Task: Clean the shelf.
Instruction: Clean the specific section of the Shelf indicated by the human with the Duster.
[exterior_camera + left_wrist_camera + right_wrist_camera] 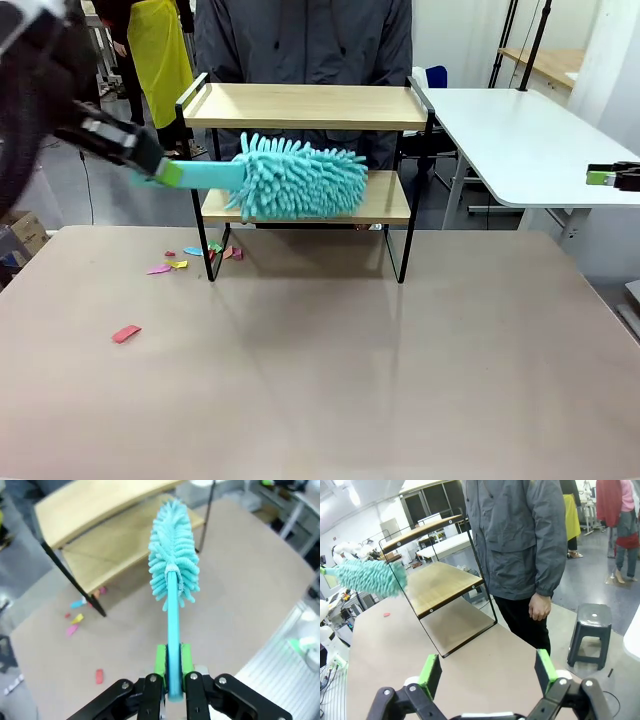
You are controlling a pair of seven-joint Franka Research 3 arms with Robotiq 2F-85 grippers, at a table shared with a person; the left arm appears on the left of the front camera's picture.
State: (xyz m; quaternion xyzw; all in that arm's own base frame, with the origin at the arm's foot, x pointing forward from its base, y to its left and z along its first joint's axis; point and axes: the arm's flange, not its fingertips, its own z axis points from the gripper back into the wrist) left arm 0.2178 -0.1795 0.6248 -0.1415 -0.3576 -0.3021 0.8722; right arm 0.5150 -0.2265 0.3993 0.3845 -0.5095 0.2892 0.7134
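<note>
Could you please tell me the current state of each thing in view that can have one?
shelf: upright on the table, both boards bare.
duster: held by its handle, fluffy head level with the lower board's front.
left gripper: shut on the duster handle.
right gripper: open, holding nothing.
paper scraps: loose on the table by the shelf's leg.
</note>
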